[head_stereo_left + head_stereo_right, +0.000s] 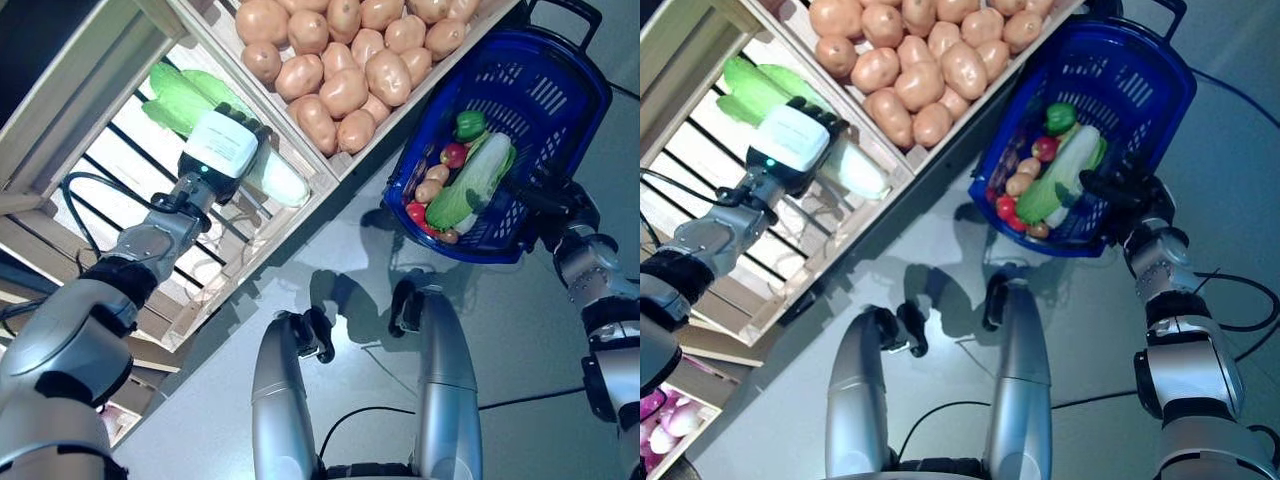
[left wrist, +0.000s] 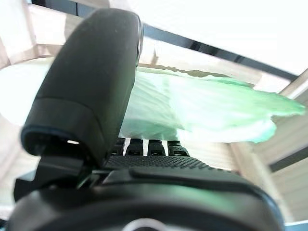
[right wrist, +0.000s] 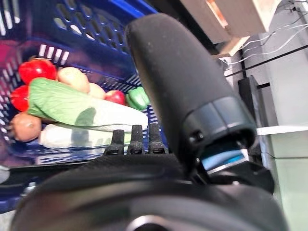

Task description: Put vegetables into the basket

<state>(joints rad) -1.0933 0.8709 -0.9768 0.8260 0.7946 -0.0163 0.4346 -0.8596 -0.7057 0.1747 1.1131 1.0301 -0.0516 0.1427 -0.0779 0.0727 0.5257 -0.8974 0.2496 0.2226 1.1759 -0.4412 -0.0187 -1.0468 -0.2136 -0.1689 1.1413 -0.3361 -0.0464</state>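
The left hand is inside the slatted wooden crate, its thumb and fingers spread open round a cabbage; the left wrist view shows the pale green leaves lying across the palm between thumb and fingers. The cabbage's green leaves lie in the crate just beyond the hand, on the side away from the robot. In the next compartment, on the basket side of the crate, sits a heap of potatoes. The blue basket is beside the crate's potato end, next to the right hand, whose fingers reach over the near rim, but that hand is open, not clamped on the basket. Inside the basket lie a long cabbage with a white stalk, a green pepper toward the far wall, a small red fruit beside the pepper, a potato next to the cabbage, and red tomatoes near the corner closest to the crate. The basket's black handle stands up at its far end. Below the basket is grey floor.
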